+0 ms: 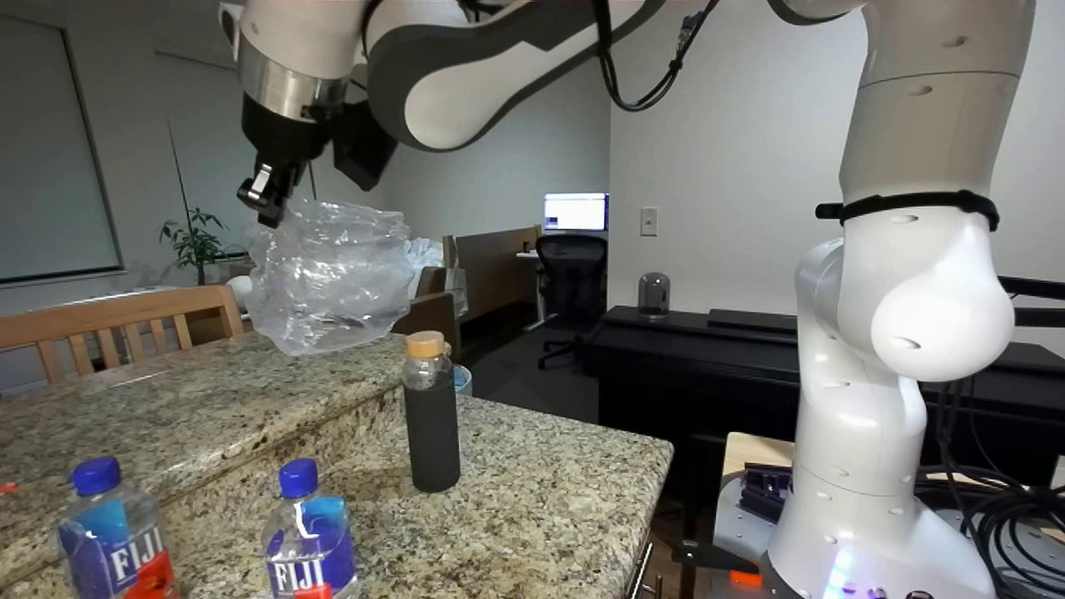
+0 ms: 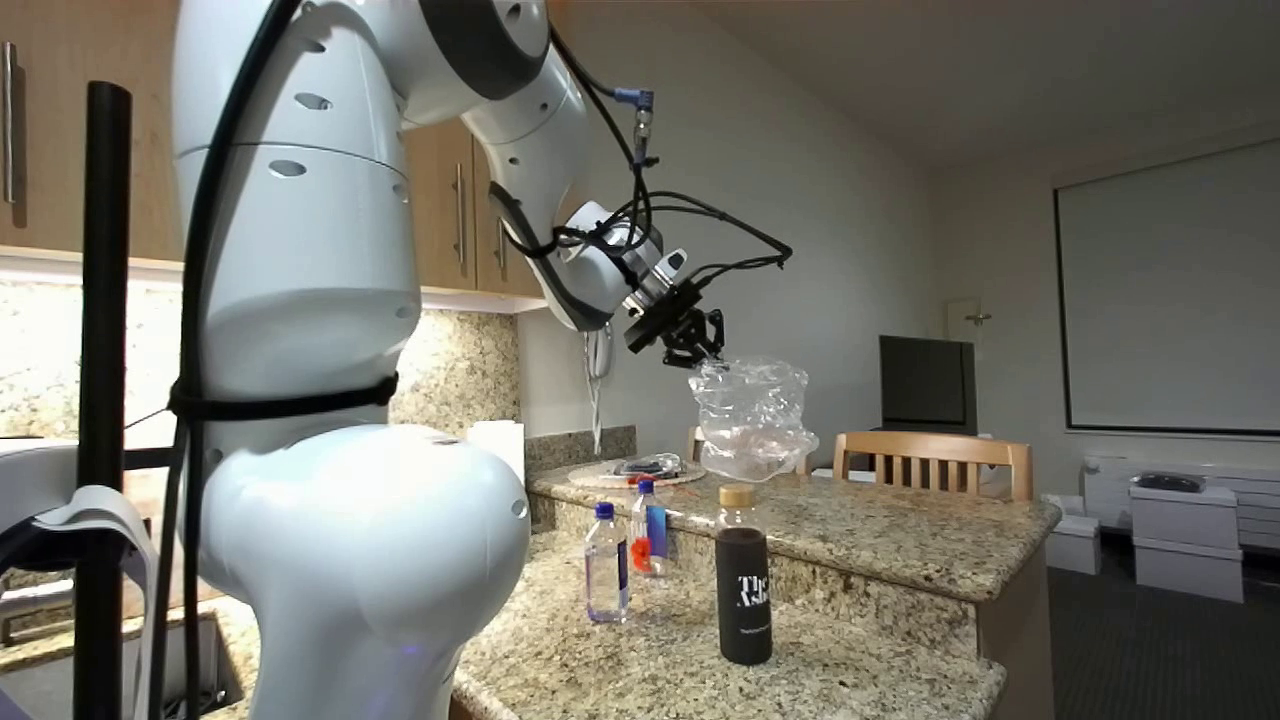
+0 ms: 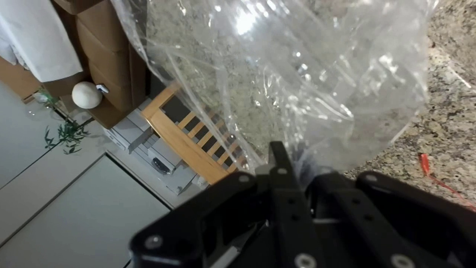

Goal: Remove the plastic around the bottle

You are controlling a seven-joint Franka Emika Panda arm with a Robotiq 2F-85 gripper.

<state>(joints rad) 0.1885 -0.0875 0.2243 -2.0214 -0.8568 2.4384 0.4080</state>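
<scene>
The plastic, a clear crinkled bag, shows in both exterior views [image 1: 333, 274] [image 2: 755, 415] and fills the upper part of the wrist view [image 3: 267, 74]. It hangs in the air from my gripper [image 1: 270, 208], which also shows in an exterior view [image 2: 712, 352] and in the wrist view [image 3: 299, 167]. The gripper's fingers are close together with gathered plastic pinched between them. The bottle, dark with a tan top, stands upright on the lower granite counter in both exterior views [image 1: 433, 433] [image 2: 743, 590]. It is below and apart from the plastic. The wrist view does not show it.
Two clear FIJI water bottles [image 1: 309, 541] [image 1: 121, 541] stand on the lower counter near the dark bottle. A raised granite ledge [image 1: 150, 408] runs behind them. Wooden chairs [image 2: 935, 460] stand beyond the ledge. A round mat with items [image 2: 600, 476] lies on the ledge.
</scene>
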